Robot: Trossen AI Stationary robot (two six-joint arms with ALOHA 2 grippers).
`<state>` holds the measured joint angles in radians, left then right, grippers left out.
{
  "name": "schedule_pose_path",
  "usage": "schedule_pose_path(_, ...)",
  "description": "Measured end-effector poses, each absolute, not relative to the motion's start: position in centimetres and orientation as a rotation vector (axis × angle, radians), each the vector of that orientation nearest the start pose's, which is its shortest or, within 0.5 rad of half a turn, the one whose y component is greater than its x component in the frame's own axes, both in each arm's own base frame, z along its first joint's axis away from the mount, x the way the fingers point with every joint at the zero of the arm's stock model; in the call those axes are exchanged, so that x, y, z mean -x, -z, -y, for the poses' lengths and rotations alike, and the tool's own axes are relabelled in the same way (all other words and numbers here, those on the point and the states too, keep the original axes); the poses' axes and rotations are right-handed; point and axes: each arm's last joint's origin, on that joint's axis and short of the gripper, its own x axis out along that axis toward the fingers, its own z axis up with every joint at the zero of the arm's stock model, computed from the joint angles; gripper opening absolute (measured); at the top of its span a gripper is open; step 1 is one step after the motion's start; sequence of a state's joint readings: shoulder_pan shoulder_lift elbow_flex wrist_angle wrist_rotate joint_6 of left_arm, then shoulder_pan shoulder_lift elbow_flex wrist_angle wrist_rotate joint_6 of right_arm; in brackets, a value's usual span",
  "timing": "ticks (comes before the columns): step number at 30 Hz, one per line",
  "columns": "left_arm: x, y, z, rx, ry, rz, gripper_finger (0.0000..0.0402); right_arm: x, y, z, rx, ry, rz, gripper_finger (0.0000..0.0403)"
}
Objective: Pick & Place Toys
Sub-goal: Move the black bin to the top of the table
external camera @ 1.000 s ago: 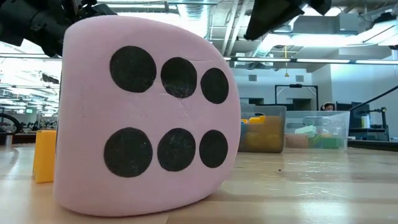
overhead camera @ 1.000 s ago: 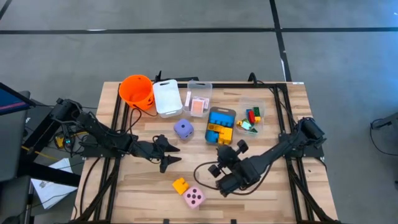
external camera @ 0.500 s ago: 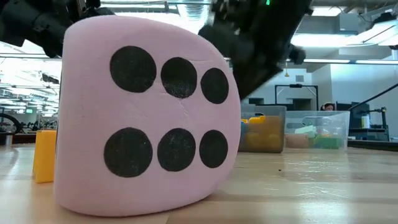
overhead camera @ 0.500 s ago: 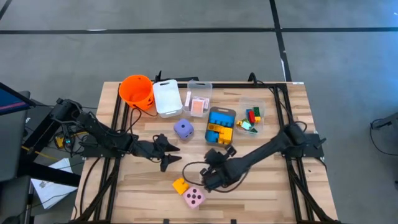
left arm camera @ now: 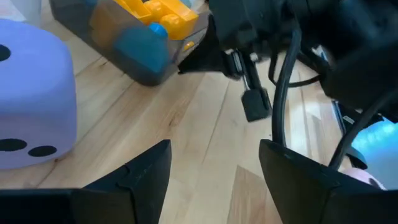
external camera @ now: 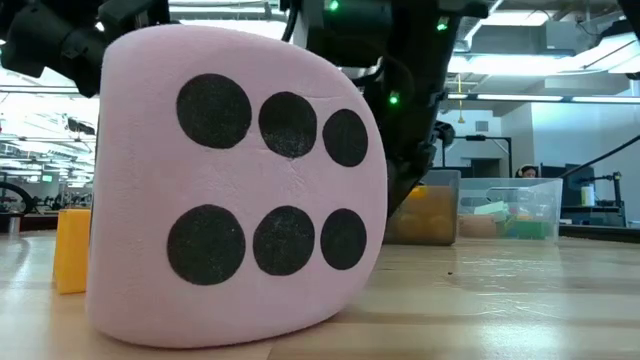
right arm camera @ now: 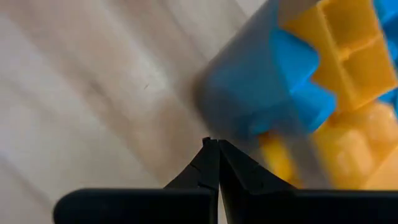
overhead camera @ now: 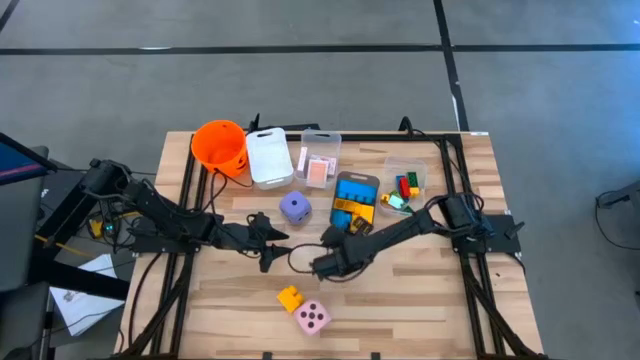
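Jaws of the right gripper (overhead camera: 322,266) are pressed together and empty, mid-desk; the left gripper (overhead camera: 272,246) at its 9 o'clock stands spread. Pink die (overhead camera: 312,317) and yellow brick (overhead camera: 290,298) lie at 6 o'clock. Risk: arms colliding, or shut jaws knocking toys away.

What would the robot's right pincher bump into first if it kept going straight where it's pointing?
Probably the clear bin of blue and yellow bricks. The right gripper is shut and empty, with its tips aimed at that bin's near corner, just short of it. How much gap remains is hard to judge.
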<state>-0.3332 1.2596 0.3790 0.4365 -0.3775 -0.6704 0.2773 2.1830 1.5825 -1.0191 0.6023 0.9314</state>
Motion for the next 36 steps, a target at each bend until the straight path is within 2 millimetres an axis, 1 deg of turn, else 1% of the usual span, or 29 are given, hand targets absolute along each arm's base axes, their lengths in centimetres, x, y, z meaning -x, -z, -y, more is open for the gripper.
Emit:
schedule_pose_path(10,-21.7,-16.2,6.4,0.499,-0.191,-0.393,0.0237,-39.9,-13.9,-3.9,0.052,0.848,-1.302,0.0000)
schedule_pose_path(18,-21.7,-16.2,6.4,0.502,-0.175,-0.402,0.0237,-39.7,-14.0,0.1,0.065,0.890,-1.387,0.0000)
schedule_pose_path(21,-21.7,-16.1,6.4,0.498,-0.172,-0.417,0.0237,-39.1,-14.1,1.1,0.060,0.945,-1.431,0.0000)
schedule_pose_path(25,-21.6,-16.0,6.4,0.493,-0.175,-0.427,0.0237,-38.1,-14.3,1.7,0.064,1.018,-1.499,0.0000)
schedule_pose_path(31,-21.6,-15.9,6.4,0.492,-0.178,-0.429,0.0237,-37.9,-14.5,2.5,0.116,1.068,-1.490,0.0000)
schedule_pose_path(36,-21.6,-15.9,6.4,0.491,-0.179,-0.429,0.0237,-37.7,-14.5,3.8,0.093,1.096,-1.499,0.0000)
